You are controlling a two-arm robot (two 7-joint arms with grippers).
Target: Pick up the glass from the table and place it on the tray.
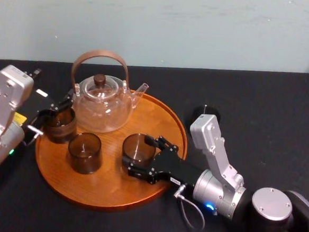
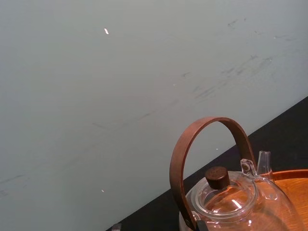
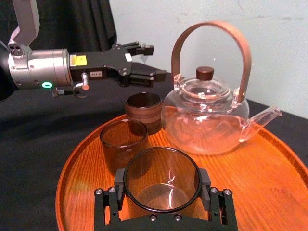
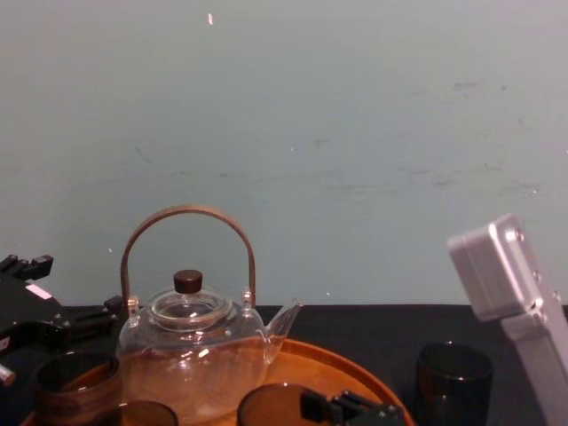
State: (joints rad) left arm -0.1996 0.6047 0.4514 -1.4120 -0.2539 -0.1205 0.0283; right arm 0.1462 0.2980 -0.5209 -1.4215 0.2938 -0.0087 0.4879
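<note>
**Glass held over the tray, with neighbours close by**

The right gripper (image 3: 162,190) clasps the smoky-brown cylindrical glass (image 1: 138,148), which appears to rest on the near right part of the round orange-brown wooden tray (image 1: 170,125). An uneven release or crooked retreat could tip it or drag it rimward. Just beyond, a second brown glass (image 1: 84,152) stands close enough to be knocked. Farther off, the left gripper (image 3: 147,62), fingers spread, hovers by a third brown glass (image 3: 143,109) beside the clear glass teapot (image 1: 102,104); a careless move there could bump either.

Noted orange-brown wood grain on tray (image 1: 107,189); plain black on table (image 1: 271,108); clear teapot (image 1: 102,109), brown handle (image 1: 100,54), dark knob (image 1: 99,80); smoky brown tint in each glass (image 1: 139,149); pale grey-green, scuffed wall (image 1: 203,24).
</note>
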